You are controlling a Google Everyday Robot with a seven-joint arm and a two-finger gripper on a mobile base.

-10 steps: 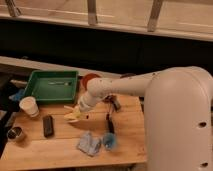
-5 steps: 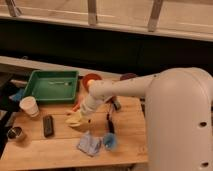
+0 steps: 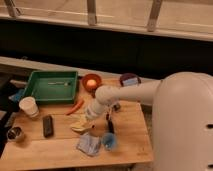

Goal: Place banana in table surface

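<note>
gripper (image 3: 86, 120) has dropped lower since a second ago, banana (image 3: 80, 124) now looks to be touching the worktop (image 3: 60, 145) beside the red chili (image 3: 75, 107), jaws state cannot tell, nor whether release is under way.

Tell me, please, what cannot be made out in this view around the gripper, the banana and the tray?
- Gripper, camera view: low over the banana; the arm's end covers the contact.
- Banana's underside: whether it rests on the table surface is too blurred.
- Thin item in the green tray: too small to identify.
</note>
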